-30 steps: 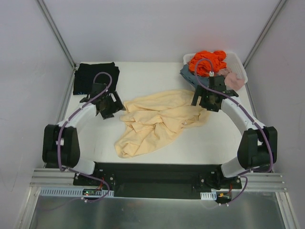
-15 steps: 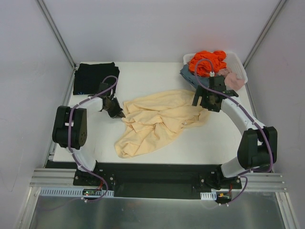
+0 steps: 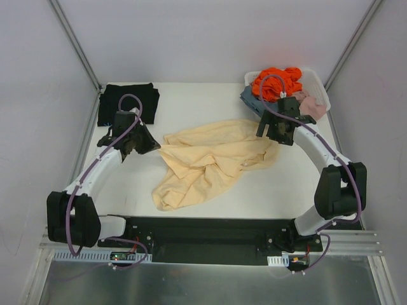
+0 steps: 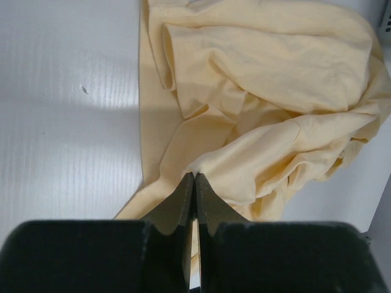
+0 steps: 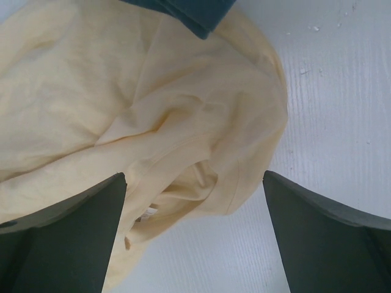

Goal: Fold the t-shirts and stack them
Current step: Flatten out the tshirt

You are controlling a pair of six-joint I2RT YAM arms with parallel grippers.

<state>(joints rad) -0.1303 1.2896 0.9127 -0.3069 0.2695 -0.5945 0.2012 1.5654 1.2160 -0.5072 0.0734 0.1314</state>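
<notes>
The pale cream-yellow t-shirt (image 3: 213, 159) lies crumpled in the middle of the table. My left gripper (image 3: 150, 146) is at its left edge. In the left wrist view the left gripper (image 4: 195, 176) is shut, pinching a raised fold of the cream-yellow t-shirt (image 4: 269, 79) at its tips. My right gripper (image 3: 275, 131) hovers open over the shirt's right end. In the right wrist view the right gripper (image 5: 194, 178) has its fingers wide apart above the collar area of the shirt (image 5: 153, 110). The black t-shirt (image 3: 128, 101) lies folded at the back left corner.
A white slotted basket (image 3: 320, 93) at the back right holds orange cloth (image 3: 277, 79) and other garments. A dark blue-grey piece (image 5: 195, 12) hangs over toward the cream shirt. Bare white table (image 3: 286, 184) shows around the shirt.
My left gripper has shut on a fold at the cream shirt's left edge, and the left arm has shifted left. The right gripper has barely moved and stays open.
</notes>
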